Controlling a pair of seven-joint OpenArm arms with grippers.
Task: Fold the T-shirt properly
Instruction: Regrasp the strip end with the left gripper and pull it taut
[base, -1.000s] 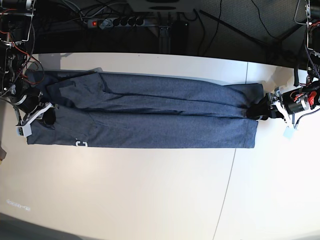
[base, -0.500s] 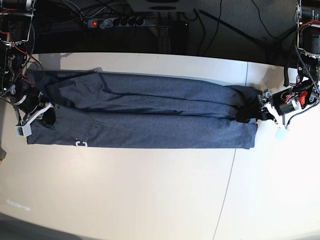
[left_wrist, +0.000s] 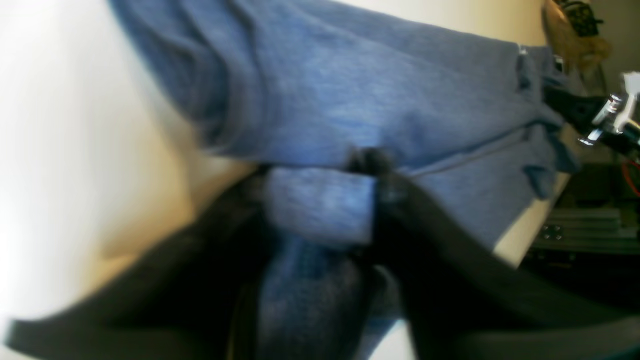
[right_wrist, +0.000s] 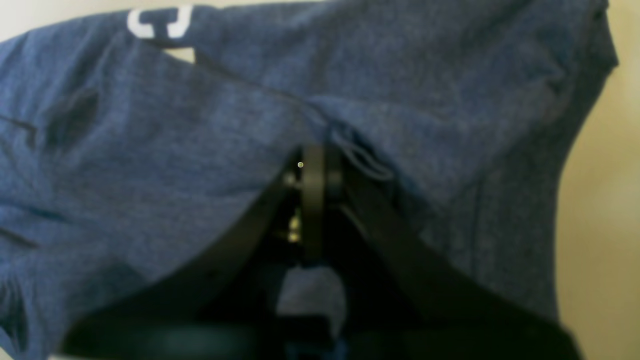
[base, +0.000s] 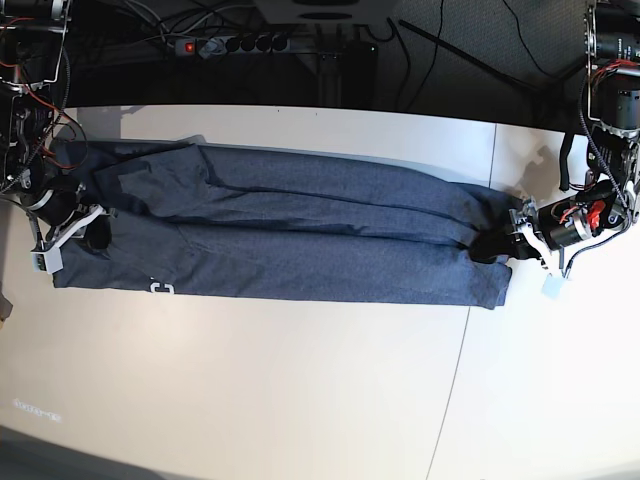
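The blue-grey T-shirt (base: 300, 235) lies folded lengthwise into a long strip across the white table (base: 250, 390). A white letter (base: 162, 289) shows at its front edge. My left gripper (base: 497, 245) is at the strip's right end. In the left wrist view its black fingers (left_wrist: 400, 200) are on both sides of a fold of the T-shirt (left_wrist: 320, 205), and my left gripper (left_wrist: 320, 200) is closing on it. My right gripper (base: 95, 228) is at the strip's left end. In the right wrist view my right gripper (right_wrist: 312, 165) is shut, with the T-shirt (right_wrist: 150, 150) gathered at its tips.
A power strip (base: 235, 43) and cables lie behind the table's back edge. A thin seam (base: 458, 360) runs across the tabletop at the front right. The far arm's metal parts (left_wrist: 610, 120) show at the right of the left wrist view.
My left gripper has moved left onto the shirt's right end and is closing on the cloth, which has bunched inward. The right arm has not moved.
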